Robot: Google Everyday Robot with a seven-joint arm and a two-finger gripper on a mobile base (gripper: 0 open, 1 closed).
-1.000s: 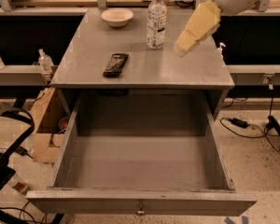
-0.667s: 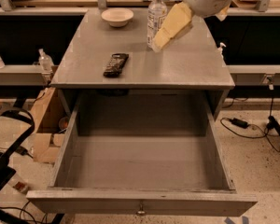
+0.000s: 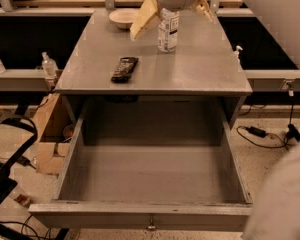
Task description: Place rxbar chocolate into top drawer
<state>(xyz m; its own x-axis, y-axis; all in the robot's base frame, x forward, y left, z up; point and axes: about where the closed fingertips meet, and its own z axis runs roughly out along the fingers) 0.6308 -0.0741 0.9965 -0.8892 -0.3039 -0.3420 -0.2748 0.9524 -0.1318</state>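
Rxbar chocolate point(image 3: 124, 69), a small flat rectangular bar in a dark glossy wrapper with faint light print, lies flat toward the front-left of the grey flat-topped bench point(image 3: 205, 69). It sits well apart from the clear plastic water bottle point(image 3: 167, 31) and the shallow white bowl point(image 3: 123, 18), so it looks easy to grasp from above. The wide grey wooden top drawer point(image 3: 140, 216) stands pulled open just below, ready to receive it. The cream two-finger end effector point(image 3: 173, 24) hovers over the bottle, fingers spread apart and holding nothing.

Dark glossy snack bar point(image 3: 124, 69) is laid flat on the cabinet top point(image 3: 200, 69), front-left. Grey drawer point(image 3: 140, 216) is pulled wide open underneath. Gripper point(image 3: 172, 23) is held spread above the back.
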